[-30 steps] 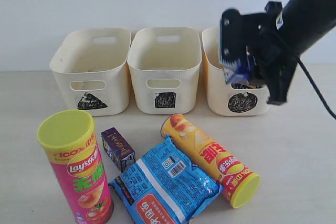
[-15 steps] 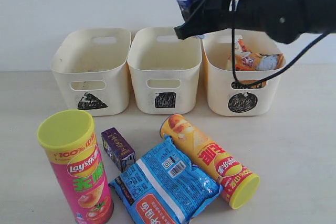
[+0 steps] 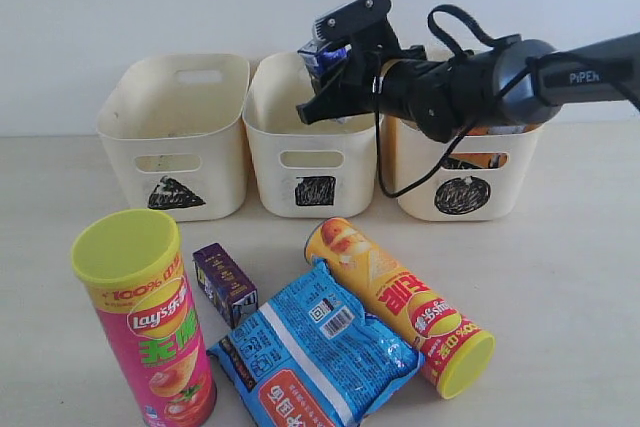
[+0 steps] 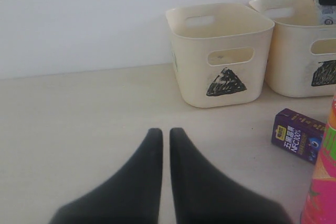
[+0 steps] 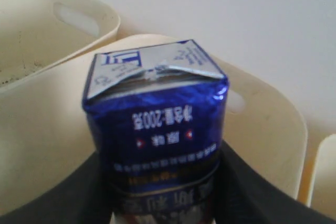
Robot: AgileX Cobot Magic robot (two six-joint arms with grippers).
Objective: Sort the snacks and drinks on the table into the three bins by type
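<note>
Pinching the blue-and-white carton [image 5: 155,129] between its two dark fingers, the right gripper [image 5: 163,182] hangs above the square-marked bin [image 3: 300,132]. The jaws press on the carton's opposite sides, and its folded top end points away from the wrist. In the exterior view the carton [image 3: 322,50] sits over that bin's opening, near its back rim and clear of the plastic. The black arm reaches in across the circle-marked bin [image 3: 430,182], which stands just beside the square-marked bin on the right arm's side. The arm hides most of what lies inside it.

On the other side of the square-marked bin, just beside it, stands the triangle-marked bin [image 3: 170,122]. The part of its inside that shows holds no snack or drink.

In front of the square-marked bin, on the pale table [image 3: 570,287], lie the rest of the goods. The yellow-red Lay's tube [image 3: 400,307] is on its side, its lid end pointing away from the bin. The blue crinkly bag [image 3: 320,352] lies flat, touching that tube. The dark purple carton [image 3: 225,282] lies on its side just beside the bag. The pink Lay's tube [image 3: 150,332] stands upright, furthest from the bin toward the left arm's side.

The left gripper [image 4: 164,135] has its fingers pressed together on nothing. It is high over bare table, well apart from the square-marked bin, beyond the triangle-marked one.
</note>
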